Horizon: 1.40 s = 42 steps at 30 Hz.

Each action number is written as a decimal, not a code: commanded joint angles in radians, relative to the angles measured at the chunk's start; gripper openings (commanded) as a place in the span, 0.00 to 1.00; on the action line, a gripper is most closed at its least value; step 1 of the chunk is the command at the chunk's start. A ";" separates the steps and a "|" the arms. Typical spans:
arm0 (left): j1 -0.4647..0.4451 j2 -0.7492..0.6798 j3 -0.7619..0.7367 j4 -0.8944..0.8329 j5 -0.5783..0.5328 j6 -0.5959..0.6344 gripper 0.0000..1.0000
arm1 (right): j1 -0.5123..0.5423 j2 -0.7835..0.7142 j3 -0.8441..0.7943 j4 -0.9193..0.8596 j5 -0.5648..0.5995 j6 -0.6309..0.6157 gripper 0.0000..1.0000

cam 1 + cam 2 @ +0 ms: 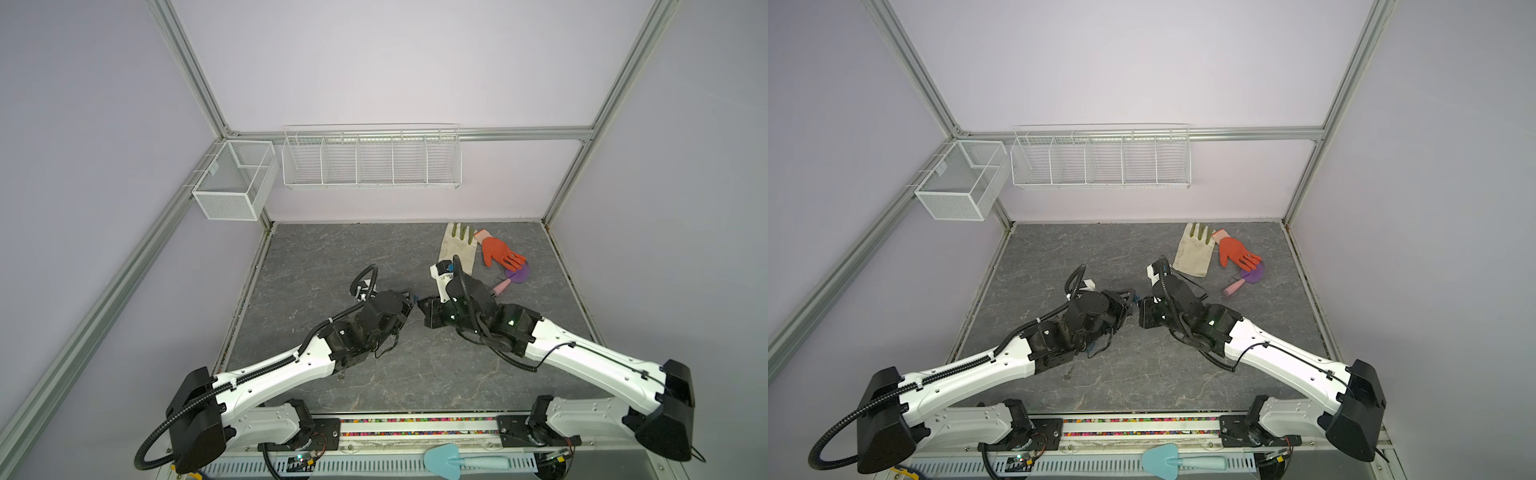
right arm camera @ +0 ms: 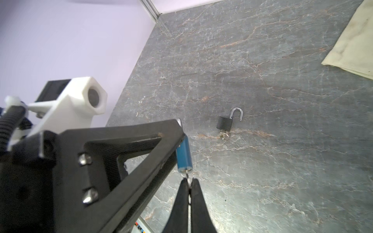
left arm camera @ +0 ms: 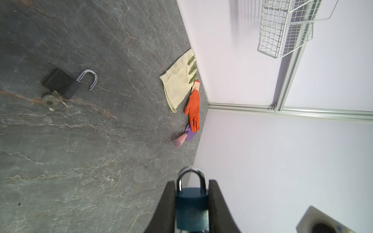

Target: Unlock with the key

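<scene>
As left gripper [image 3: 191, 182] clamps blue padlock [image 3: 191, 205], right gripper [image 2: 189, 181] pinches its key [image 2: 188, 175].

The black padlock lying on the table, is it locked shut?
No. In the left wrist view the black padlock shows its shackle free at one end, with a key in its base.

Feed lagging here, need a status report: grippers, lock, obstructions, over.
Left gripper jaws clamp blue padlock, shackle shut. Right gripper jaws shut on key at its keyhole. Black padlock lies open, well clear.
</scene>
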<state>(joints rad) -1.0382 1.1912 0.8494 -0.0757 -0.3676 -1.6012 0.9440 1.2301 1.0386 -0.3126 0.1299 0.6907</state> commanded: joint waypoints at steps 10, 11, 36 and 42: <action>-0.028 -0.053 -0.024 0.114 0.094 0.079 0.02 | -0.080 -0.046 -0.069 0.317 -0.261 0.181 0.06; -0.028 -0.054 -0.024 0.118 0.098 0.083 0.02 | -0.079 -0.046 -0.068 0.324 -0.267 0.185 0.06; -0.011 -0.073 0.002 0.124 0.116 0.126 0.14 | -0.079 -0.058 -0.035 0.212 -0.198 0.086 0.06; -0.003 -0.066 0.018 0.100 0.118 0.120 0.27 | -0.075 -0.057 -0.037 0.192 -0.182 0.059 0.06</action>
<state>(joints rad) -1.0229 1.1282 0.8249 0.0166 -0.3588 -1.4826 0.8612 1.1732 0.9768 -0.1589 -0.0750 0.7849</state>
